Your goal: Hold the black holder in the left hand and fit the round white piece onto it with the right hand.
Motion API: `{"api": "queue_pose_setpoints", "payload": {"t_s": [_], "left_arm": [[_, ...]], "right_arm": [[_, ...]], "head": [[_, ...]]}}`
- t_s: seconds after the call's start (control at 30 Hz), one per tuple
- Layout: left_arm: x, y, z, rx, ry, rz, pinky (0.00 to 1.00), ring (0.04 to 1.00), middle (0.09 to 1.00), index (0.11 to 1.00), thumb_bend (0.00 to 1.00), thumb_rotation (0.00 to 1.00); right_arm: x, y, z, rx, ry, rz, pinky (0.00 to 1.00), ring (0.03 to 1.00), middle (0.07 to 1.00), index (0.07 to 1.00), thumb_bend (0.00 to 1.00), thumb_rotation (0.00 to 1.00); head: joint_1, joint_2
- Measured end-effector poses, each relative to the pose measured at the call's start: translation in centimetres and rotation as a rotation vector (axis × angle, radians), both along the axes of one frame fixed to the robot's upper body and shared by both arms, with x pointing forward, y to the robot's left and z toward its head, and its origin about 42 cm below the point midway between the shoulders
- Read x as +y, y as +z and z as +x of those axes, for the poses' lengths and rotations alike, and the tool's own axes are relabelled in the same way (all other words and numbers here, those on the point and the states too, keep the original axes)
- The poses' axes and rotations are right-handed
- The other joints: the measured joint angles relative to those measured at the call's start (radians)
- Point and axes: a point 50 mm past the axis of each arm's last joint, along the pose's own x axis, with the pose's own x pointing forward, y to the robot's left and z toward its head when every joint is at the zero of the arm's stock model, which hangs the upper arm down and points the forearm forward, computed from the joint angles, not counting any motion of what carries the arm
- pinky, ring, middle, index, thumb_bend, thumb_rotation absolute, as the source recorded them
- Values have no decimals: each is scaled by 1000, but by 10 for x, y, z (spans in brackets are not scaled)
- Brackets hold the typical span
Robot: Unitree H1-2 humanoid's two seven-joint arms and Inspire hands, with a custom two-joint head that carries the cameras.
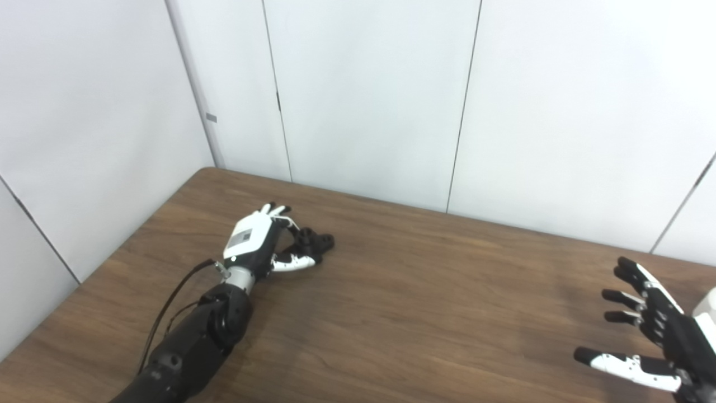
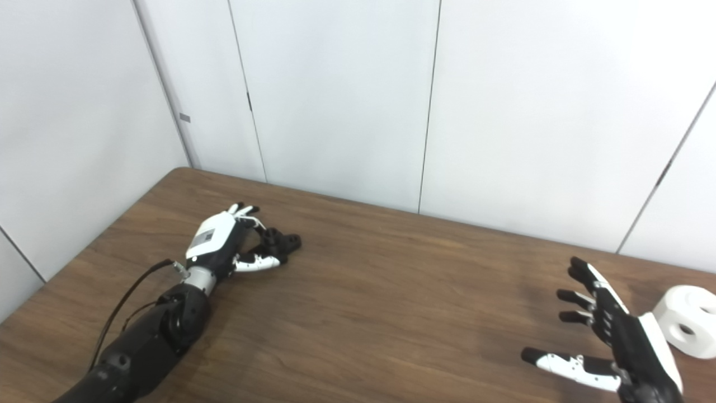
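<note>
Left hand (image 2: 224, 243) lay cupped round the black holder (image 2: 282, 242) on the desk (image 2: 391, 313), grip unconfirmed; right hand (image 2: 609, 336) spread empty beside the round white piece (image 2: 688, 320), seemingly rigid, light plastic, best gripped across its outer rim.

Dark wood-grain table (image 1: 425, 291) beneath plain white wall panels (image 1: 369, 95).
</note>
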Motion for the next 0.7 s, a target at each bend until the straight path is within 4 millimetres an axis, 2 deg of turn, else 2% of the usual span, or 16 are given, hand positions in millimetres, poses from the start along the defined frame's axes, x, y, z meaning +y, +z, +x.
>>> {"api": "queue_pose_setpoints", "payload": {"t_s": [0.13, 0.33, 0.57, 0.7], "left_arm": [[-21, -2, -5, -4, -116, -18, 970, 997, 913, 485, 524, 60], [-65, -6, -13, -17, -288, -40, 955, 986, 899, 484, 524, 59], [-104, -8, -19, 2, -459, -80, 962, 979, 897, 483, 524, 57], [-124, -9, -23, 16, -568, -95, 928, 969, 888, 483, 524, 59]], "right_arm": [[1, 2, 2, -11, -4, -7, 654, 791, 932, 920, 732, 0], [2, 0, 5, -17, -8, -2, 655, 782, 910, 911, 756, 0], [2, -5, 8, -32, -8, -13, 635, 774, 905, 907, 765, 64], [4, -3, 8, -55, -1, -8, 672, 783, 905, 907, 772, 84]], "head": [[-23, 5], [-78, 20], [-135, 38], [-183, 55]]}}
